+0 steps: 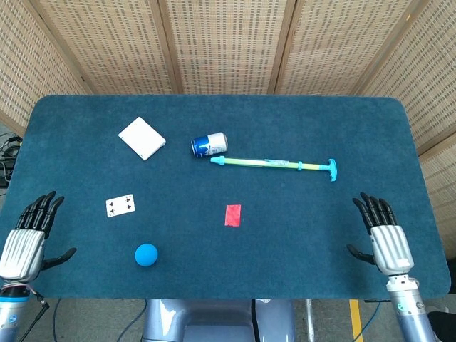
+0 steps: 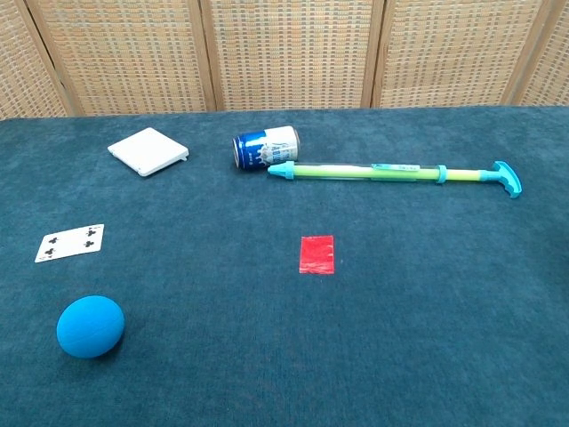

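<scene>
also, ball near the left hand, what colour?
Plain bright blue ball, no pattern; chest view shows it best.

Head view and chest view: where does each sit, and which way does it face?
Head view: high above the near edge, looking down on the whole table; left hand and right hand show, open.
Chest view: low at the near edge, facing across toward the screen; no hands show.
Shared: can, blue ball, playing card.
</scene>
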You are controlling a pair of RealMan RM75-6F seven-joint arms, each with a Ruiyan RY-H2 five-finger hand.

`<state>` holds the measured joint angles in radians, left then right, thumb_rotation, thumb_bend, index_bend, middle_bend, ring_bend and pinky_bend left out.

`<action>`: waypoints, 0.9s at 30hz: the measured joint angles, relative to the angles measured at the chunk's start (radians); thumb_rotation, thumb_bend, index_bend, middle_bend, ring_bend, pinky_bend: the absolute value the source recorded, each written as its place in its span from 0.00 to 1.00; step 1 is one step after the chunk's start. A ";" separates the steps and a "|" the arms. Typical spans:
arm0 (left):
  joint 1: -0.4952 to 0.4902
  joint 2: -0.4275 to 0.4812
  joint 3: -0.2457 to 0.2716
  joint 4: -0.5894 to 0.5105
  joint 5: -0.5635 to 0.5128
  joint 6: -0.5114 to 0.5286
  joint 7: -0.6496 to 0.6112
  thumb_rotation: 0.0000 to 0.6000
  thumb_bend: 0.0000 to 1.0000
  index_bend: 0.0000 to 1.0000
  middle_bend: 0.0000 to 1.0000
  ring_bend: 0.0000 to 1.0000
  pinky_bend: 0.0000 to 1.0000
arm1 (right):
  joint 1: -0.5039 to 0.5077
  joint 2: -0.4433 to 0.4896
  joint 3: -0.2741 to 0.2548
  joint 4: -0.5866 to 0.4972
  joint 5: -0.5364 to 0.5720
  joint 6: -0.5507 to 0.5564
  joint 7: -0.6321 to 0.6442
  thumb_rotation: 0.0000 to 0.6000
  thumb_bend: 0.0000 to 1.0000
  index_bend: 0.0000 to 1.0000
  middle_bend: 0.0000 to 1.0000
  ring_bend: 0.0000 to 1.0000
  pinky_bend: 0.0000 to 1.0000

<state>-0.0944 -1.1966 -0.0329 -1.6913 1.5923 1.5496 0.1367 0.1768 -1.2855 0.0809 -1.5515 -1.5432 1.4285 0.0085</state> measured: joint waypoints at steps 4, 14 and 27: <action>-0.002 0.000 -0.004 0.001 -0.012 -0.007 -0.002 1.00 0.10 0.00 0.00 0.00 0.09 | 0.040 -0.004 0.019 -0.011 0.006 -0.048 -0.002 1.00 0.30 0.01 0.00 0.00 0.00; -0.013 0.001 -0.022 0.009 -0.059 -0.035 -0.020 1.00 0.10 0.00 0.00 0.00 0.09 | 0.201 -0.061 0.109 -0.086 0.079 -0.217 -0.101 1.00 0.30 0.01 0.00 0.00 0.00; -0.019 0.015 -0.040 0.019 -0.097 -0.050 -0.069 1.00 0.10 0.00 0.00 0.00 0.09 | 0.391 -0.285 0.204 -0.103 0.277 -0.369 -0.248 1.00 0.30 0.01 0.00 0.00 0.00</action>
<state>-0.1131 -1.1812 -0.0725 -1.6722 1.4957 1.4995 0.0673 0.5674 -1.5702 0.2853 -1.6544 -1.2666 1.0594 -0.2398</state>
